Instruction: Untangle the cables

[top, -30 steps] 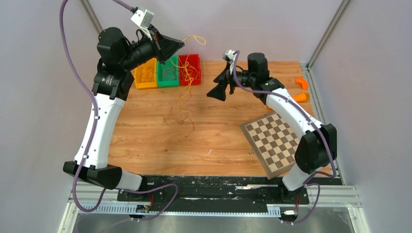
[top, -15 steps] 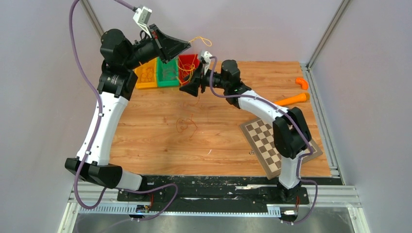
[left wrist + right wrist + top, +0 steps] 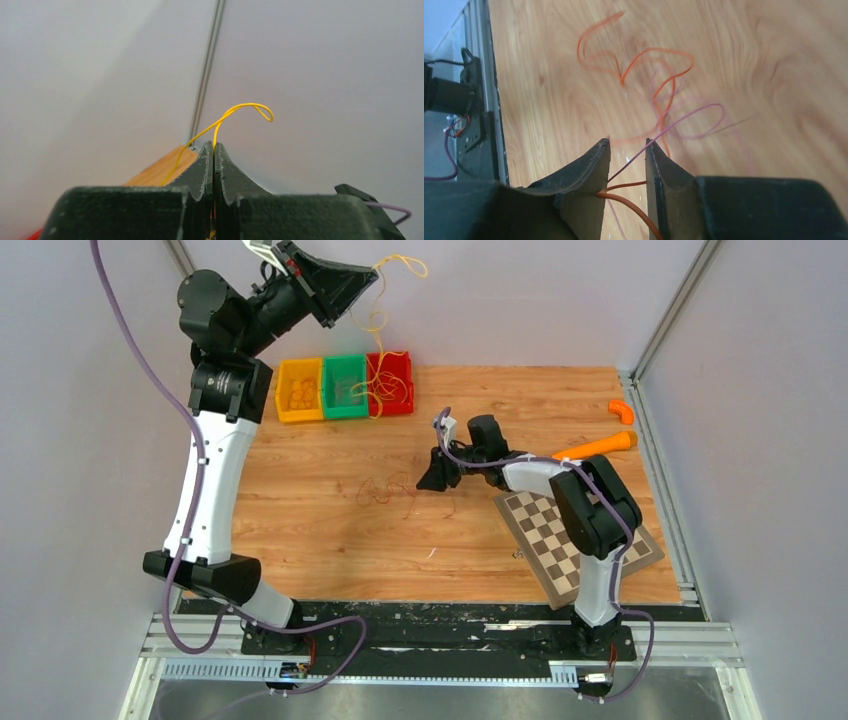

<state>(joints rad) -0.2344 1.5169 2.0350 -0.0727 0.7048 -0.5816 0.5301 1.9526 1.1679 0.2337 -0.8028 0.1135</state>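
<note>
My left gripper point(image 3: 372, 278) is raised high above the bins, shut on a thin yellow cable point(image 3: 240, 107). The cable loops past the fingertips point(image 3: 214, 144) and hangs down point(image 3: 380, 330) into the red bin point(image 3: 403, 360). A small tangle of orange cables point(image 3: 380, 490) lies on the wooden table point(image 3: 300, 530). My right gripper point(image 3: 425, 480) is low at the tangle's right side. In the right wrist view its jaws point(image 3: 626, 142) stand a little apart, with orange strands point(image 3: 654, 55) and a purple strand point(image 3: 704, 107) running between them.
Yellow point(image 3: 299, 390), green point(image 3: 345, 388) and red bins stand in a row at the table's back. A chessboard point(image 3: 575, 540) lies at the front right. An orange carrot-shaped piece point(image 3: 600, 445) and a small orange piece point(image 3: 622, 410) lie at the back right.
My right gripper has swung from near the bins down to the tangle on the table, its jaws narrowing. My left gripper has risen with the yellow cable.
</note>
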